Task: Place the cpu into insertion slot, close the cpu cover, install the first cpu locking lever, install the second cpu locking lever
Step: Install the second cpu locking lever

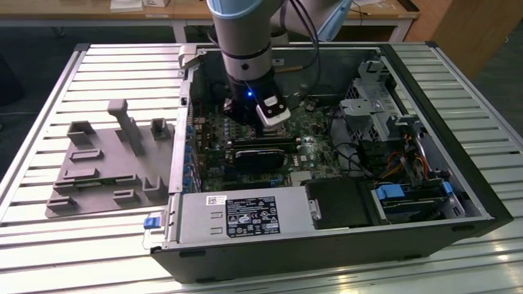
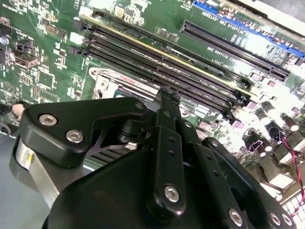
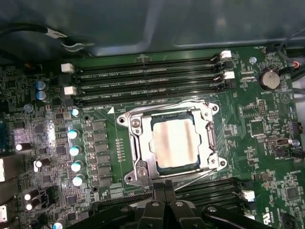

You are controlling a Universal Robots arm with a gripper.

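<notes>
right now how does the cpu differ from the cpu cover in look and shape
The cpu is a solid flat square with a dull, matte grey top; the cpu cover is a shiny silvery frame with a square window. The cpu fills the middle, while the cover runs around it as a border. The cover's outline is larger than the cpu's. Both are metal-looking and lie flat on the board, squared up with each other.

The cpu [image 3: 176, 145], a flat square chip with a dull silver-grey top, lies seated in the insertion slot [image 3: 143, 167] on the green board. The cpu cover [image 3: 208, 138], a silvery frame plate with a square window, lies flat around it.
</notes>
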